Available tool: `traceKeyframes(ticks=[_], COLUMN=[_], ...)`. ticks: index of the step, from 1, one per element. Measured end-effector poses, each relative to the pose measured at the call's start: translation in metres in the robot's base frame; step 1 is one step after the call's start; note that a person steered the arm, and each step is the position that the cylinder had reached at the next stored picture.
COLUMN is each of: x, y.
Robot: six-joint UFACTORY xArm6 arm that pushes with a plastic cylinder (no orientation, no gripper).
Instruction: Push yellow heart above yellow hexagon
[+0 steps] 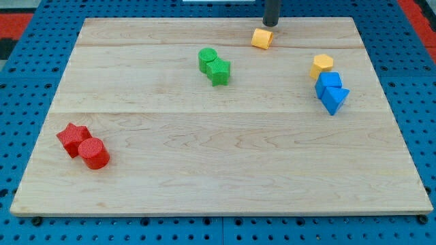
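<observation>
The yellow heart [261,38] lies near the view's top, a little right of centre. The yellow hexagon [322,65] lies to its right and lower, at the board's right side. My tip [270,25] stands just above and slightly right of the yellow heart, touching or almost touching its upper edge. The rod rises out of the view's top.
Two blue blocks, a cube [330,83] and a triangle [336,99], sit directly below the yellow hexagon, touching it. A green cylinder [208,58] and a green star [219,71] lie left of the heart. A red star [72,138] and a red cylinder [94,154] lie at lower left. The wooden board [218,170] lies on a blue pegboard.
</observation>
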State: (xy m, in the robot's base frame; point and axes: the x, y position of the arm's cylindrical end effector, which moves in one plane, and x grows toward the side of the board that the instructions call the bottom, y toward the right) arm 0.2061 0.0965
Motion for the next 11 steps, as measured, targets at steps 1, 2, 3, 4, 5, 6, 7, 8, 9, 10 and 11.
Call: traceKeyframes(ticks=[1,2,3,4,5,6,7,8,9,10,11], x=[0.000,0.021,0.030,0.034,0.040,0.043,0.051,0.056,0.057,0.059,0.072], y=[-0.068,-0.072,-0.050,-0.032,-0.011,0.012,0.036,0.049,0.054,0.054,0.057])
